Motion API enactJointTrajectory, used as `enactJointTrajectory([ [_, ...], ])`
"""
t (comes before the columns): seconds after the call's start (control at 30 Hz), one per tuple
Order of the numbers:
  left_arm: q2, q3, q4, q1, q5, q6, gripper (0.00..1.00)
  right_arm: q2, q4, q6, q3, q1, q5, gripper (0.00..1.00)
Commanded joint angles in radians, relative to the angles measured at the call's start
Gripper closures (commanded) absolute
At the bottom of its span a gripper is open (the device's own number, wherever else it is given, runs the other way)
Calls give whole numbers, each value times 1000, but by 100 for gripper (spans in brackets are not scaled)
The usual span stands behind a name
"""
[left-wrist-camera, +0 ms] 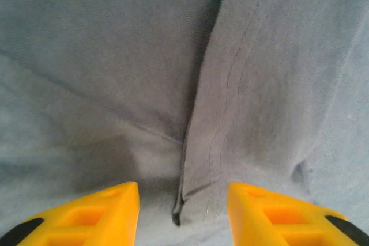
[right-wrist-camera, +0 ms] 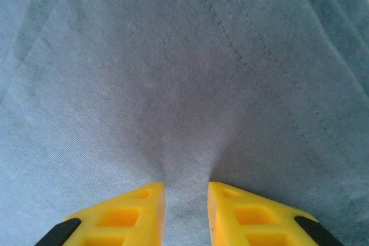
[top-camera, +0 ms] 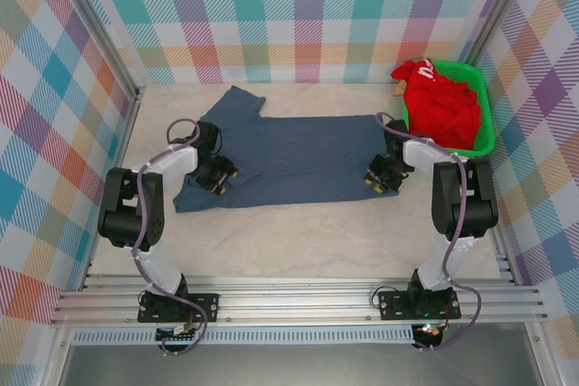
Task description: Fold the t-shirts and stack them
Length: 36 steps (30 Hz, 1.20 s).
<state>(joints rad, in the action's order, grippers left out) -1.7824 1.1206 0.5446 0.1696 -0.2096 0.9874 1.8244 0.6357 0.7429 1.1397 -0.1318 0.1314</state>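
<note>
Lying spread across the middle of the table (top-camera: 308, 241) is the slate-blue t-shirt (top-camera: 298, 155). The left gripper (top-camera: 220, 178) sits on its near left part, fingers apart astride a stitched folded edge, not pinching it. The right gripper (top-camera: 378, 180) is at the shirt's right edge, fingers narrow, puckered cloth between them but not yet nipped. The red t-shirt (top-camera: 441, 106) lies heaped in the green basket (top-camera: 487, 119) at far right.
</note>
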Motion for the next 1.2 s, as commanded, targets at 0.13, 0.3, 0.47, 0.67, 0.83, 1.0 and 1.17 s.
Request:
enactJointTrajectory([
  [0.13,-56,42,-37,13,-8,14,78,14,11,-13,-1,-2,11,74],
  [0.3,-79,104,2,36,7,0,94,11,22,-17,-9,-2,4,74],
  [0.47,-97,183,46,61,45,-15,100,7,27,-22,0,-2,7,75],
  [0.67,-201,346,114,85,54,-72,100,12,41,-27,11,-2,10,75],
  [0.83,-302,489,171,106,63,-126,100,18,54,-28,21,-2,16,75],
  [1.0,-366,598,204,116,90,-170,100,26,60,-31,30,-2,27,75],
  [1.17,-430,696,258,131,89,-239,100,33,62,-30,35,-3,36,75],
])
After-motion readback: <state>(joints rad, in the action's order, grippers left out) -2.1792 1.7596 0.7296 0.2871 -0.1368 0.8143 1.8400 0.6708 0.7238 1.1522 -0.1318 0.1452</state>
